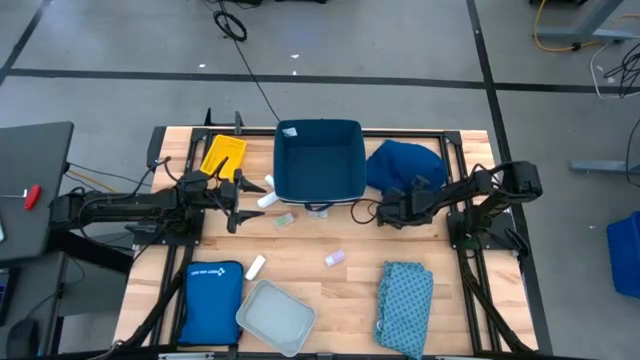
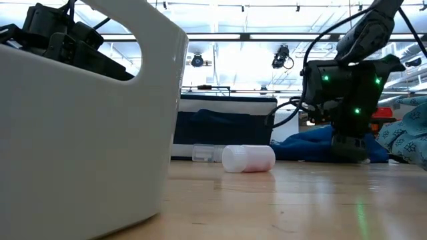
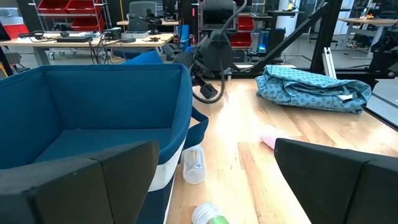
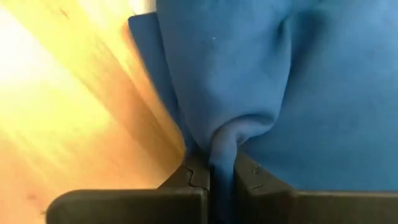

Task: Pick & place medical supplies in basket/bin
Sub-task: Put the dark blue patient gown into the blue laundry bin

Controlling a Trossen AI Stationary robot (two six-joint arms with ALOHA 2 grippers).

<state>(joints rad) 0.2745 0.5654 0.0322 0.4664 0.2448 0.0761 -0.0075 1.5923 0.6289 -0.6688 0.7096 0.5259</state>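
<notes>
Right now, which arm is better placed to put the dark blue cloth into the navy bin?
The right. Its gripper is already shut on a fold of the dark blue cloth, beside the navy bin. The left gripper is open on the bin's far side.

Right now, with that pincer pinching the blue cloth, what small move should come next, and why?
Probably lift. The right pincer has shut on a fold of the dark blue cloth bundle, which lies on the table beside the navy bin, so raising it should free it for carrying over.
</notes>
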